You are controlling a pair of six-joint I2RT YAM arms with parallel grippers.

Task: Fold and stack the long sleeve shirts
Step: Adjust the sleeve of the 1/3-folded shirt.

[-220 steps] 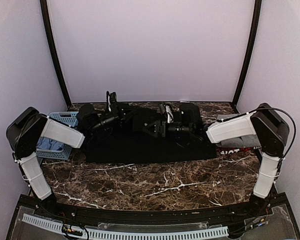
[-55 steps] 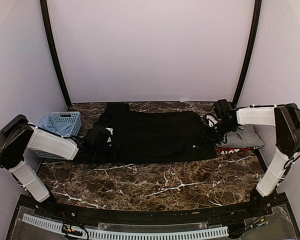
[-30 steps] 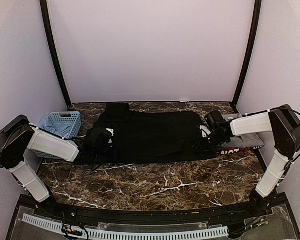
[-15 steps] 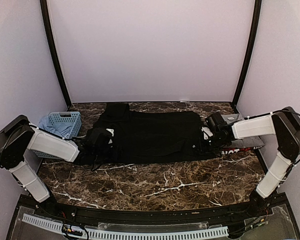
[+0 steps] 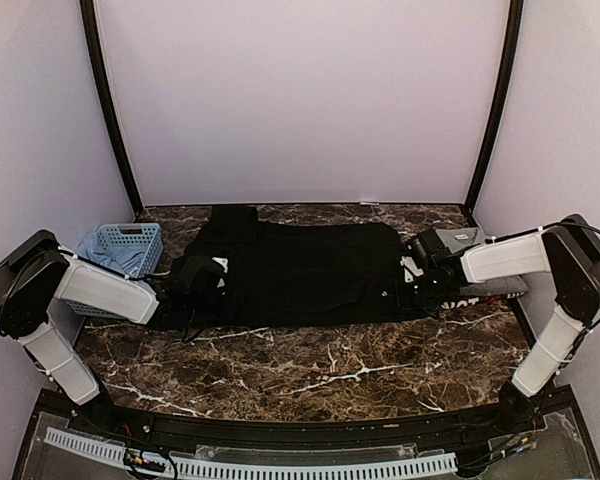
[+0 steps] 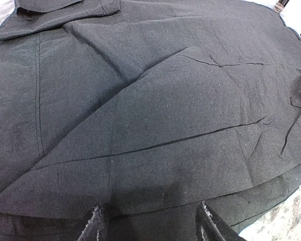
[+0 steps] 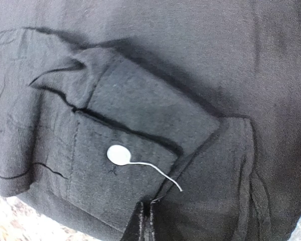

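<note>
**Both arms were down low on the black shirt, one at each end**

The black shirt (image 5: 300,268) lay spread flat mid-surface (image 5: 330,365), running 9 to 3 o'clock. The left arm reached in low from 8 o'clock, forearm nearly level, and its left claw (image 5: 208,285) sat at the shirt's 9 o'clock end with the fingers (image 6: 96,227) spread apart, cloth lying between them, nothing gripped. The right arm stretched in from 3 o'clock, elbow high and forearm sloping down, and the right claw (image 5: 408,290) was at the cuff on the 4 o'clock corner. Its tips were pressed together, pinching a fold of cloth just below the pale button (image 7: 119,154). A grey shirt (image 5: 462,238) sat on a red-edged one (image 5: 475,298) at 3 o'clock, and the blue basket (image 5: 130,243) was at 10.
</note>
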